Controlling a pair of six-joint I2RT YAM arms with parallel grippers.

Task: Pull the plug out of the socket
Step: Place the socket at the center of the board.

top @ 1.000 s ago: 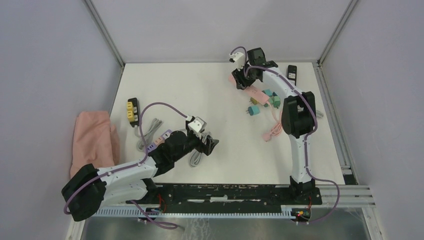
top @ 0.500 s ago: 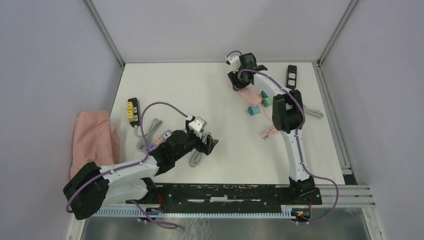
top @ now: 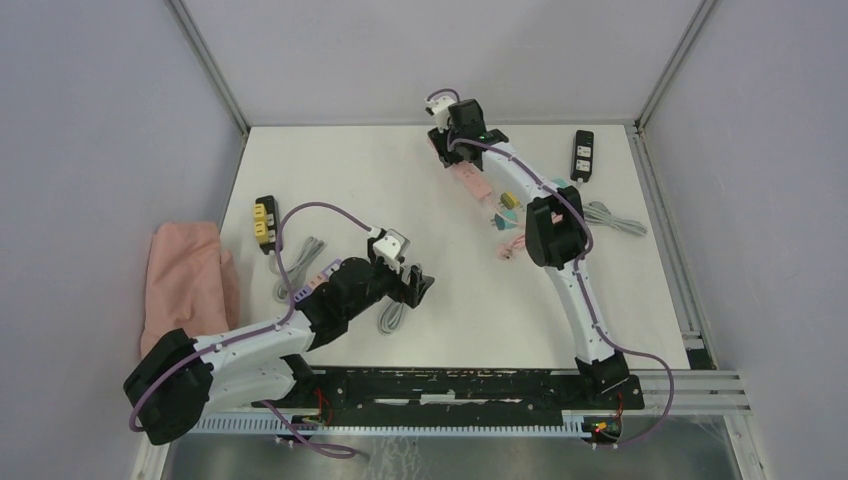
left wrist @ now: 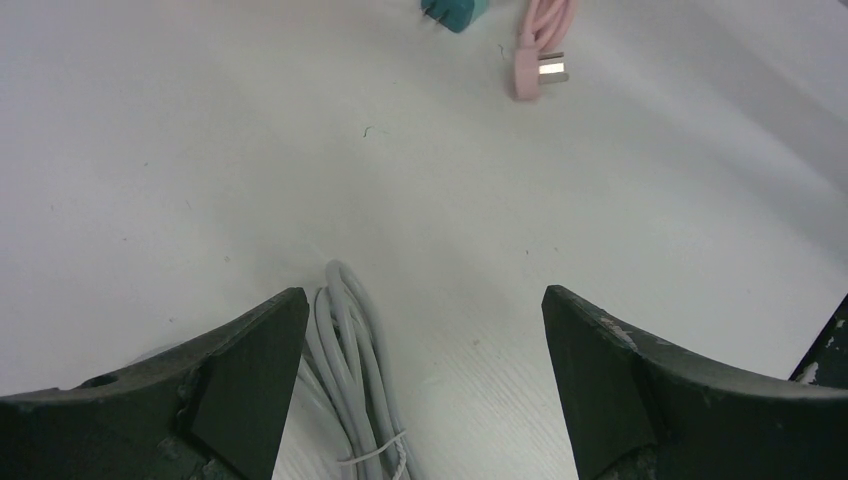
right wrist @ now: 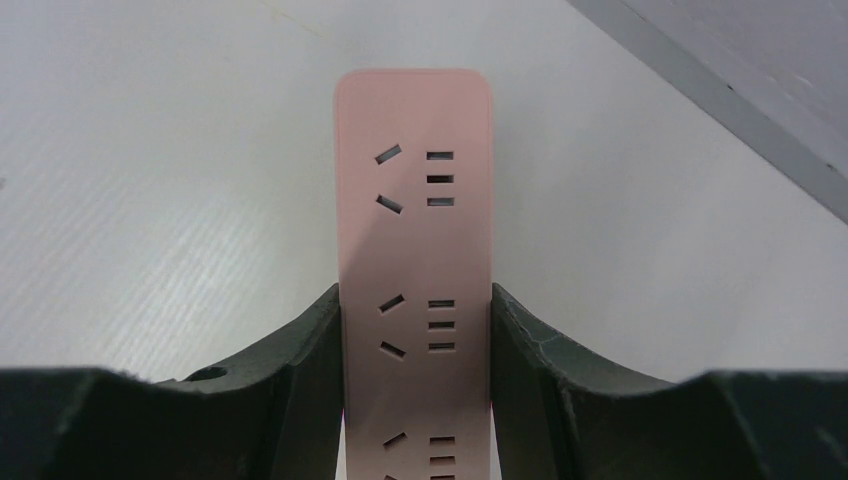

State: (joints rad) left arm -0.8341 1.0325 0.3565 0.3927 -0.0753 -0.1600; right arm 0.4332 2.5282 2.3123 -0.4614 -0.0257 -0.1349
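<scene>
Pink socket strip [right wrist: 414, 200] in right pincer [right wrist: 414, 305], arm [top: 578, 300] at full stretch.

My left gripper [left wrist: 422, 295] hangs open toward the near edge; my right gripper [right wrist: 415, 295], at the far edge, clamps the pink strip [right wrist: 413, 130].

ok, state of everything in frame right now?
pink power strip: clamped between the fingers of the right gripper, visible sockets empty
right gripper: shut on pink power strip
left gripper: open, empty
teal adapter: lying loose, unplugged
pink plug: lying loose, unplugged
grey cable: coiled, tied
</scene>
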